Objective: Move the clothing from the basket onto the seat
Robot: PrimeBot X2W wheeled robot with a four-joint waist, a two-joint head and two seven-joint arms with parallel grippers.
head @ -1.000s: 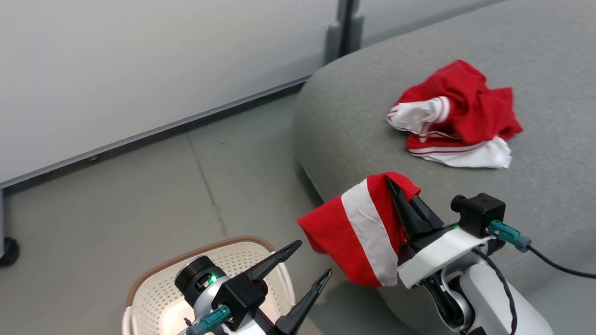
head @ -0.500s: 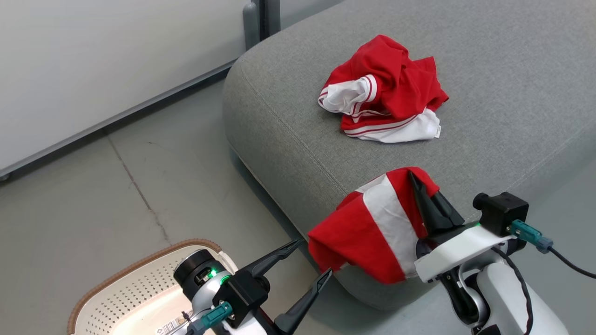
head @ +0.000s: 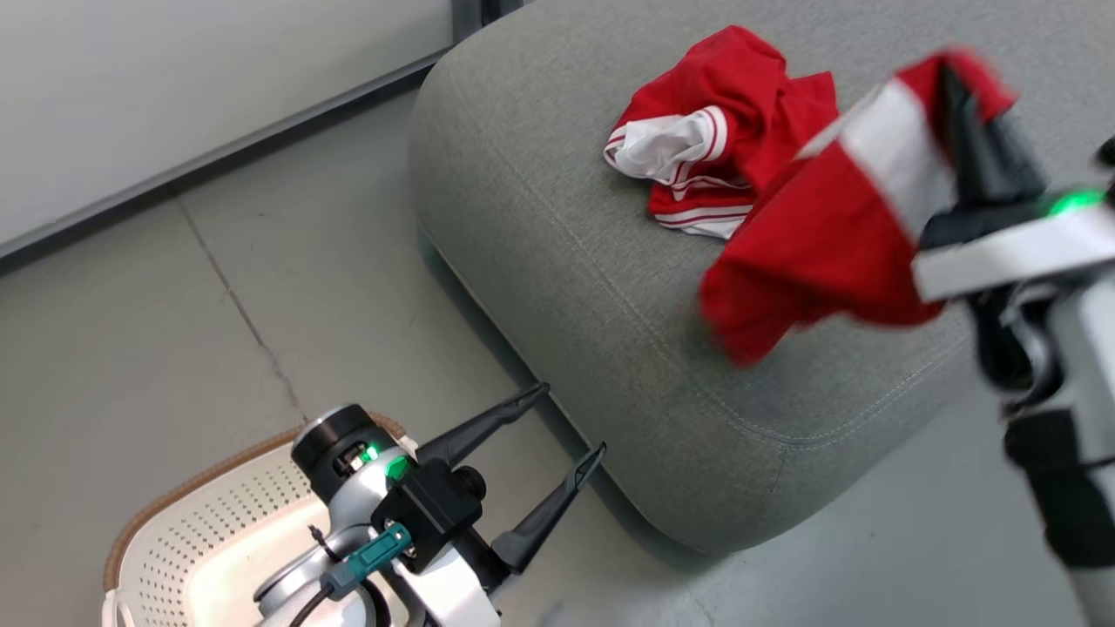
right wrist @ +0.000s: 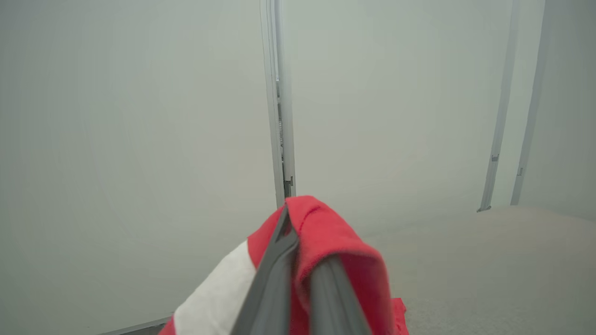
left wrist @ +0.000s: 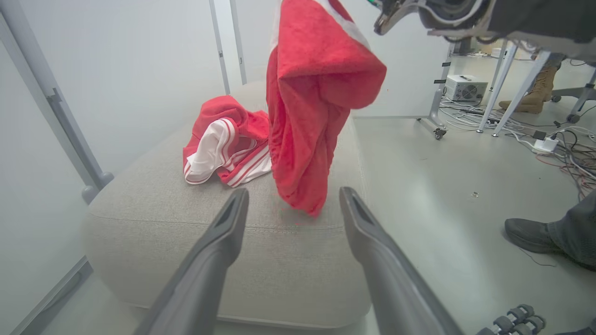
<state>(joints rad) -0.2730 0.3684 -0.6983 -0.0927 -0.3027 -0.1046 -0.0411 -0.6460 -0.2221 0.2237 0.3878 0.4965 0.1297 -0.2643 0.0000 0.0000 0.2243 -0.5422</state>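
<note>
Carry step: right tool [head: 954, 96] pinched on red garment [head: 810, 252] above seat [head: 557, 261]; left tool [head: 572, 418] wide (empty). Next: lower, release.

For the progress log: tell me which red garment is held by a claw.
The broad-striped garment, hanging from the shut right claw. The crumpled garment lies loose on the seat.

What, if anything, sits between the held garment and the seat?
Nothing visible. The right gripper, shut on the garment, holds it above the seat; bare cushion lies under its hanging end. The other garment lies on the seat just beyond.
</note>
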